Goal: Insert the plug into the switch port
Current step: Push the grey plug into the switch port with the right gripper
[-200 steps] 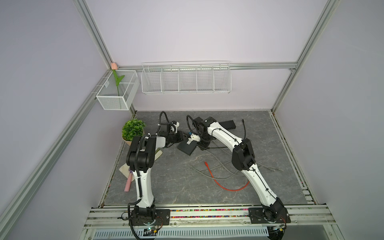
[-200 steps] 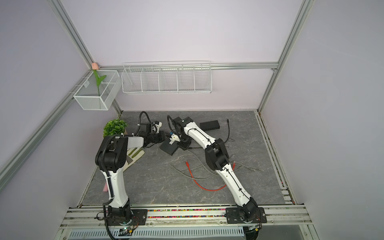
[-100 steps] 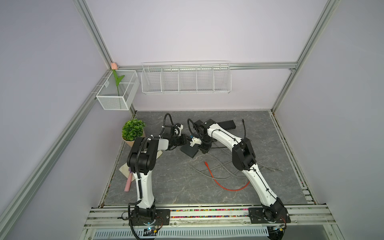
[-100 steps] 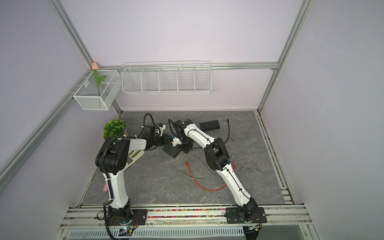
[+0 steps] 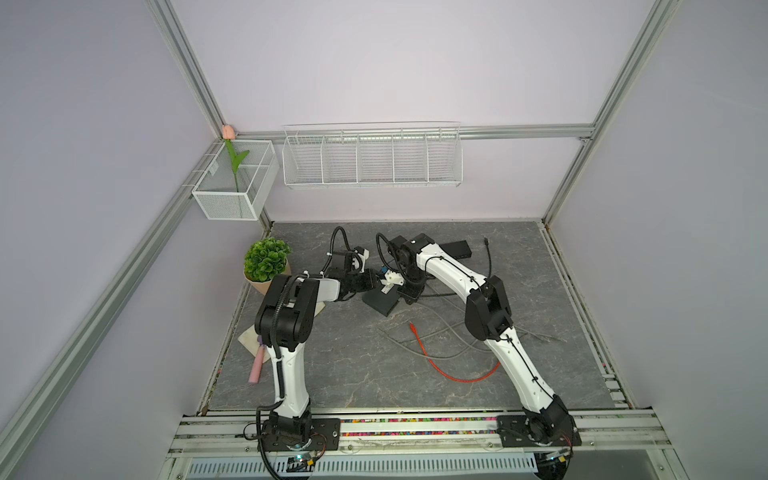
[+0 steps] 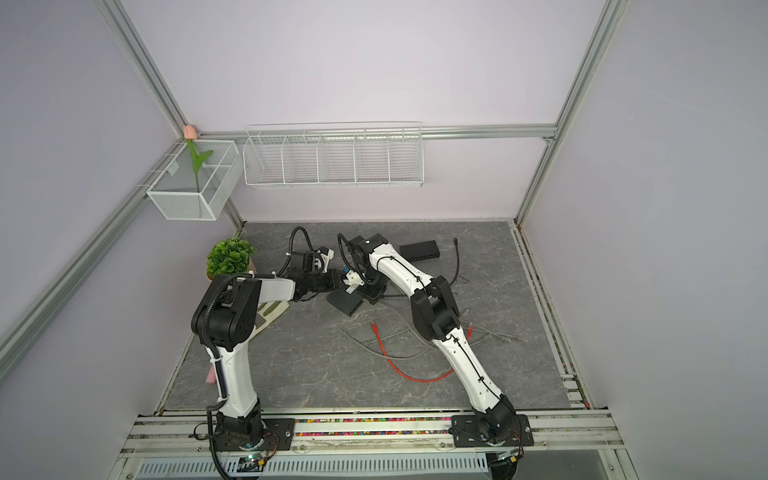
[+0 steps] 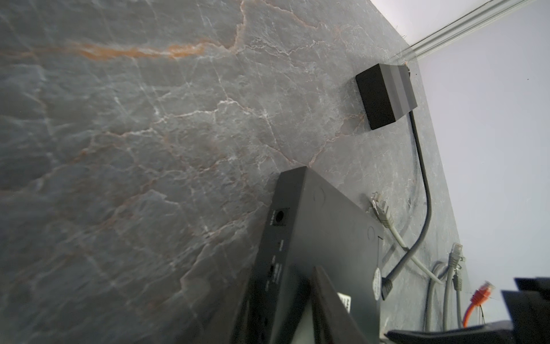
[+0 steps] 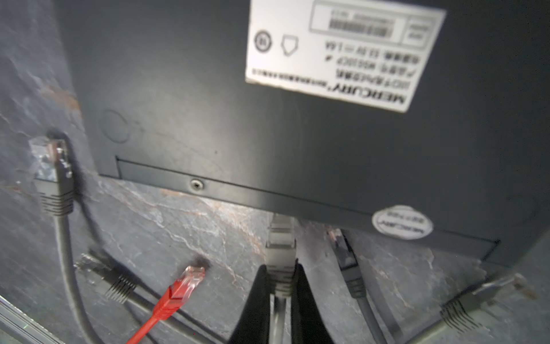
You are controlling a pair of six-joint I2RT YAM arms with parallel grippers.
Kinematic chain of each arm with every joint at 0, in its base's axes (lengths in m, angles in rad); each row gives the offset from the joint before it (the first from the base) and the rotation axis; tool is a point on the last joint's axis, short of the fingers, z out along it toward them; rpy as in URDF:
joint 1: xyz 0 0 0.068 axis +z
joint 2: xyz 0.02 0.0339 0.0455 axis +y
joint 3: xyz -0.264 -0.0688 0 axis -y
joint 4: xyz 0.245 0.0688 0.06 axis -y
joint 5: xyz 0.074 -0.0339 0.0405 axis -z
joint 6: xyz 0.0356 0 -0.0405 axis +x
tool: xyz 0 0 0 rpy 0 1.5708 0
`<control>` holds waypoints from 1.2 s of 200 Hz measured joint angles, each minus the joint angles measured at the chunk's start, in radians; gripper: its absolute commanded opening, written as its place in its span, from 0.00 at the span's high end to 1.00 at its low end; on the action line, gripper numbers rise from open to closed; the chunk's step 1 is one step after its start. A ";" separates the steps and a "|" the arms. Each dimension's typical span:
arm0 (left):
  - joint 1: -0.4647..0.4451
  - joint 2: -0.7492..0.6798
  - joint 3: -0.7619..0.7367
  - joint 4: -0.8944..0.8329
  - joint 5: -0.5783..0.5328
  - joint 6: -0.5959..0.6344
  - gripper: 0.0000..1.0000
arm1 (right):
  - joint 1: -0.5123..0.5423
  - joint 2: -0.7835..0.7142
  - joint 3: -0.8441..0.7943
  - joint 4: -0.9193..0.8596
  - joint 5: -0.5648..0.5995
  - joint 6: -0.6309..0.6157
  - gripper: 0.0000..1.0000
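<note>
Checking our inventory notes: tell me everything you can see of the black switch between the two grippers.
The switch is a flat black box, matte metal by its look, turned underside up near the middle of the table. Its upturned face bears a white MERCURY label, a round sticker and one screw; a short side shows a round socket. The left gripper seems to clamp one end; the right gripper holds a grey plug at its long edge.

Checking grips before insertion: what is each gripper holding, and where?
Right gripper pinches the grey plug by its ribbed boot. Left gripper seems to clamp the switch by one edge.
</note>
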 measured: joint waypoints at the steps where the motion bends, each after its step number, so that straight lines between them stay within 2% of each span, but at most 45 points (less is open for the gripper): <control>1: 0.000 0.000 0.000 0.000 0.000 0.000 0.67 | 0.000 0.000 0.001 0.000 -0.001 0.000 0.93; 34: -0.009 -0.001 -0.007 0.018 -0.013 -0.001 0.67 | 0.000 0.002 -0.011 -0.002 -0.019 0.017 0.93; 91: -0.011 -0.011 -0.039 0.061 -0.019 -0.001 0.67 | 0.001 -0.076 -0.222 0.170 -0.047 0.077 0.93; 125: -0.011 -0.024 -0.055 0.067 -0.029 -0.001 0.67 | 0.002 -0.107 -0.277 0.225 -0.044 0.103 0.93; 240: -0.047 -0.032 -0.060 0.088 -0.120 0.033 0.68 | -0.002 -0.110 -0.251 0.227 -0.002 0.124 0.93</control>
